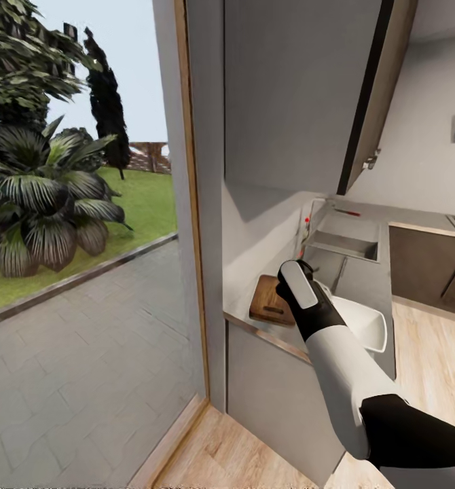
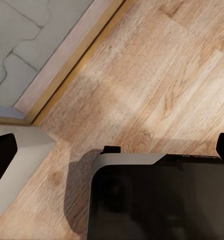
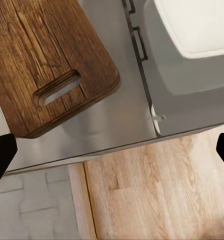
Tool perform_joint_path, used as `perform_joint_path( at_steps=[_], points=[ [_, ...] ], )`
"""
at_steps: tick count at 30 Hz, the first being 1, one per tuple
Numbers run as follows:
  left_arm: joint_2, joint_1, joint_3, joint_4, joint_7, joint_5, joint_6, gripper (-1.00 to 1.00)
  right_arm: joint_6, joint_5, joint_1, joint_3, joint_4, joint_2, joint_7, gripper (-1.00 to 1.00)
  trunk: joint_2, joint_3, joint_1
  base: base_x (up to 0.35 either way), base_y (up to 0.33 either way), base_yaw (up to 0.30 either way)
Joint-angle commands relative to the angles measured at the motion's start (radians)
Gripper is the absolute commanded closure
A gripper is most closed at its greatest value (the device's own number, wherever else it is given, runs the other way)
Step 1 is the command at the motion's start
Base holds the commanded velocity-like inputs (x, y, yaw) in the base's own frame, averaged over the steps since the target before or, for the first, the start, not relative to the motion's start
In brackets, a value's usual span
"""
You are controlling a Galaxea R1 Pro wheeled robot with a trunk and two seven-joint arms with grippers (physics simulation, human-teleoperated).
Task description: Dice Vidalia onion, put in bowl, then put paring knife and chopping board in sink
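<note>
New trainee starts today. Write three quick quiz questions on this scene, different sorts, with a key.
1. True or false: the board lies on the countertop with nothing on it.
2. Multiple choice: in the head view, the bowl sits (A) in the sink, (B) on the countertop near the board, toward the room, (C) on the floor.
3. Fill in: both the right claw and left claw have their fingers spread ____.

Key: 1 true; 2 B; 3 open.
</note>
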Motion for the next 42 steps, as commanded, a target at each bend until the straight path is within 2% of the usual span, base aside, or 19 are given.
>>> perform_joint_path(
  at_steps=[1,11,26,32,42],
  points=[
    [0.001,0.000,-0.006,-0.001,0.007,0.008,-0.002,-1.00,0.010,-0.004,-0.001,0.004,-0.001,0.000,-0.006,-1.00,-0.002,-0.004,0.001,0.000,0.000,0.000],
    [0.001,0.000,-0.006,0.000,0.007,0.008,-0.002,-1.00,0.009,-0.005,-0.001,0.009,-0.001,0.000,-0.009,-1.00,-0.002,-0.016,0.001,0.045,0.000,0.000],
    [0.001,0.000,-0.006,-0.001,0.007,0.008,-0.002,-1.00,0.009,-0.008,-0.001,0.011,0.004,0.000,-0.009,-1.00,-0.002,-0.018,0.001,0.062,0.018,0.000],
    [0.001,0.000,-0.006,-0.001,0.007,0.009,-0.002,-1.00,0.009,-0.036,-0.001,0.011,0.006,0.000,-0.009,-1.00,-0.002,-0.018,0.001,0.000,0.000,0.000],
    [0.001,0.000,-0.005,-0.001,0.007,0.009,-0.002,-1.00,0.009,-0.044,-0.001,0.011,0.023,0.000,-0.021,-1.00,-0.002,-0.018,0.001,0.105,0.061,0.000]
  ],
)
